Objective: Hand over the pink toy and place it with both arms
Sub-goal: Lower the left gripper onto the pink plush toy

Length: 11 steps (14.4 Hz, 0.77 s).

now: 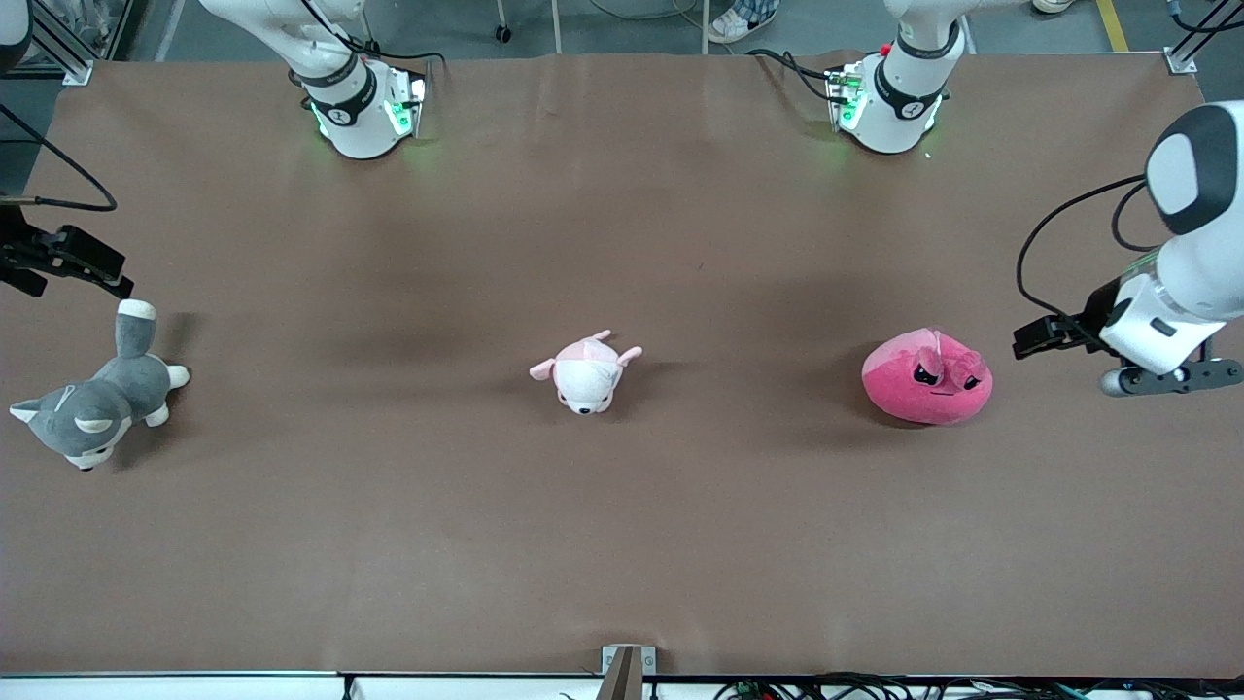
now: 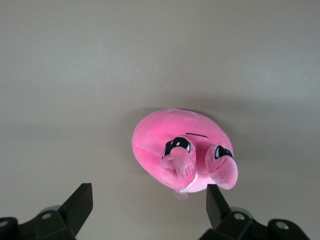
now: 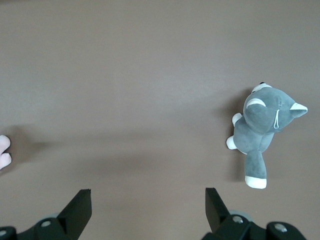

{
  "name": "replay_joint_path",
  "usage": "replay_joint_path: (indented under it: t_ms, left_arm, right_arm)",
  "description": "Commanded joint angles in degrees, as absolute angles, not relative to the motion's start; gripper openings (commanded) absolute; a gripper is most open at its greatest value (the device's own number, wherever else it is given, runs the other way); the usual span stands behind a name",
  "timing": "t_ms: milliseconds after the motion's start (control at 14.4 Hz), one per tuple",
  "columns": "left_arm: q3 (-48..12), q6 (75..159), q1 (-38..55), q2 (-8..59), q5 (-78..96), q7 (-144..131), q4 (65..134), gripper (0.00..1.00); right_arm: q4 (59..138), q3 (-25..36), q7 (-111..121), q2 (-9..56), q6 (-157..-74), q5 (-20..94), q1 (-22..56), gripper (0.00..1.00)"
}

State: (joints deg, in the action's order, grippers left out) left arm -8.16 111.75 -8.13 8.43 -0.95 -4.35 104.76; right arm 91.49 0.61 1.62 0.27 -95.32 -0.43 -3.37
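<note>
The pink toy (image 1: 923,389), a round hot-pink plush with angry black eyes, lies on the brown table toward the left arm's end. My left gripper (image 1: 1032,340) hangs open and empty in the air beside it, toward the table's end. In the left wrist view the pink toy (image 2: 165,145) lies just ahead of the open left gripper (image 2: 149,192), apart from the fingers. My right gripper (image 1: 107,272) is open and empty above the table at the right arm's end; the right wrist view shows only bare table between the fingers of the right gripper (image 3: 147,197).
A small pale pink-and-white plush (image 1: 586,374) lies at the table's middle; its edge shows in the right wrist view (image 3: 4,152). A grey-and-white plush dog (image 1: 92,403) lies below the right gripper at the right arm's end, also seen in the right wrist view (image 3: 262,127).
</note>
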Motion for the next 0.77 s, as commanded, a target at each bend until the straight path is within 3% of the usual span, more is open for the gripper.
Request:
replay_joint_path:
  t_ms: [0,139,348,697]
  left_arm:
    - [-8.8,116.9,-8.0,8.2,-0.3,-4.8,108.4,1.0]
    - [-9.4,120.7,-8.0,8.4,-0.3,-4.9,111.1,0.99]
    - [-9.5,126.8,-8.1,9.3,2.5,-4.9,114.4,0.9]
    - [-9.8,127.5,-7.9,10.7,3.2,-4.7,116.0,0.73]
  right_arm:
    - [91.3,0.4,2.3,-0.3,-95.3,-1.1,-3.6,1.0]
    - [91.3,0.4,2.3,-0.4,-95.2,-1.1,-3.3,1.0]
    - [91.3,0.4,2.3,-0.4,-94.1,-1.1,-3.3,1.0]
    - [91.4,0.3,2.4,-0.5,-93.3,-1.0,-3.2,1.0]
